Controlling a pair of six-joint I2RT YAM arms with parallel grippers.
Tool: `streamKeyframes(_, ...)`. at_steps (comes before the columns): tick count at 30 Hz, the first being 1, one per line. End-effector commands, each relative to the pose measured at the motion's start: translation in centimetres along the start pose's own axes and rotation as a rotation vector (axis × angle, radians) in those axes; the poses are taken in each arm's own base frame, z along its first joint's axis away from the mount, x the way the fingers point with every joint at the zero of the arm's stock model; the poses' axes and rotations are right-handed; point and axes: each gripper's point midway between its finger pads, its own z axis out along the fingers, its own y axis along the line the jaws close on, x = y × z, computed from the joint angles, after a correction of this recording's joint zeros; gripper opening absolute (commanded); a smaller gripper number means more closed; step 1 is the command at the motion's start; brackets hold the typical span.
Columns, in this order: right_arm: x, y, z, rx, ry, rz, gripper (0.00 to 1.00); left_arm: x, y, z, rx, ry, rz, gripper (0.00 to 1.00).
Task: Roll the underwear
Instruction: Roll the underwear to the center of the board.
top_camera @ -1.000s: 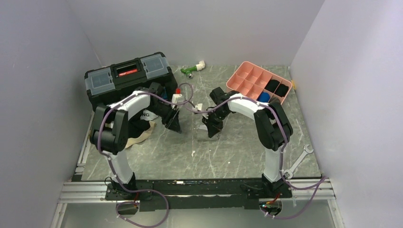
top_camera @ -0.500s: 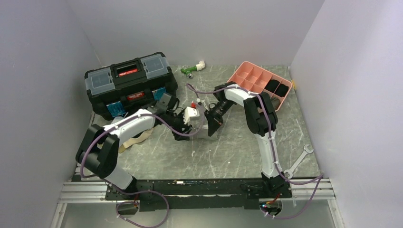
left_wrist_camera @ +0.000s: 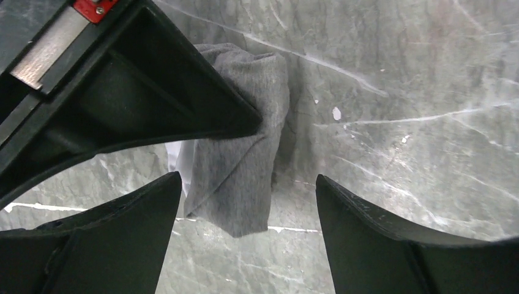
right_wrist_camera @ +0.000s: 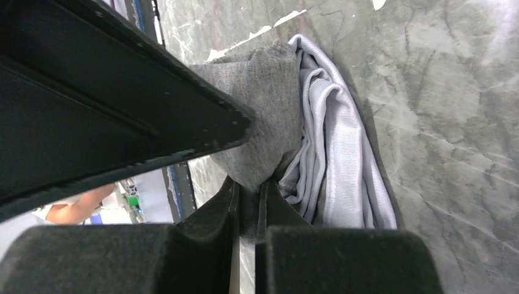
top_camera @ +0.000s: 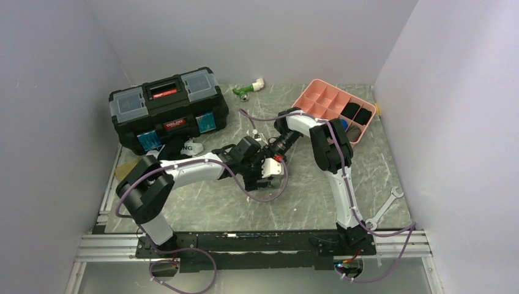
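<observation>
Pinching soft grey knit, the right gripper [right_wrist_camera: 248,191] has its two black, grainy fingers almost together, and the grey underwear [right_wrist_camera: 269,104] bulges out of the narrow slit between them. Touching that bunch on the gripper's right is a pale silky cloth [right_wrist_camera: 343,171], gathered in long smooth folds that run away from the tips. A matte-black wedge from the other arm reaches in from the left, its tip hovering over the knit.

The left gripper [left_wrist_camera: 246,180] stands wide, with a blunt curved finger on each side of the grey cloth and neither touching it. Here the cloth is a loosely folded heathered strip lying just beyond and between the tips, with a sliver of white at its left edge. The silky folds are visible only to the right wrist camera.

Under both grippers is the table [left_wrist_camera: 416,92], grey-green stone veined in white. From above the two tools meet nose to nose and hide the cloth. Well beyond the right one sits a pink compartment tray [top_camera: 313,92], and beyond the left a black toolbox [top_camera: 168,113].
</observation>
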Motion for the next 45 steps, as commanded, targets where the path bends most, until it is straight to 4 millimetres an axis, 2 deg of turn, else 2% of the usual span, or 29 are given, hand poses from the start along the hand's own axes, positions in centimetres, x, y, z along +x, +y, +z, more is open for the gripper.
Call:
streamKeyframes(1,2.1,-2.7,1.2,0.047,0.098,-0.037,0.0,-1.6,2.8,0.9,-0.113,-0.017,0.071,0.86)
streamKeyframes(9,2.2,-2.8,1.3,0.048,0.101,-0.032,0.0,-0.8,2.4,2.8,-0.078,0.017,0.058,0.8)
streamKeyframes(14,2.2,-2.9,1.4,0.051,0.101,-0.031,0.0,-0.2,1.5,3.5,-0.035,0.031,0.04,0.69)
streamKeyframes(23,2.1,-2.9,1.3,0.06,0.097,-0.036,0.01,1.6,0.0,3.9,0.018,0.074,0.02,0.31)
streamKeyframes(29,1.6,-2.5,0.4,0.107,0.071,-0.058,0.12,3.0,-1.3,4.4,0.073,0.108,-0.005,0.0)
streamKeyframes(31,1.4,-2.3,-0.1,0.13,0.054,-0.067,0.18,3.5,-1.7,4.6,0.088,0.115,-0.007,0.0)
streamKeyframes(34,1.1,-1.8,-1.1,0.155,0.03,-0.08,0.31,4.3,-2.1,4.9,0.106,0.13,-0.013,0.0)
streamKeyframes(36,0.9,-1.5,-1.9,0.169,0.012,-0.086,0.36,4.8,-2.1,5.1,0.109,0.14,-0.012,0.0)
streamKeyframes(39,0.8,-1.0,-2.8,0.186,-0.01,-0.092,0.41,5.1,-2.2,5.3,0.113,0.147,-0.01,0.0)
streamKeyframes(45,1.2,-0.3,-5.0,0.236,-0.047,-0.094,0.42,5.0,-2.3,5.2,0.132,0.143,-0.021,0.0)
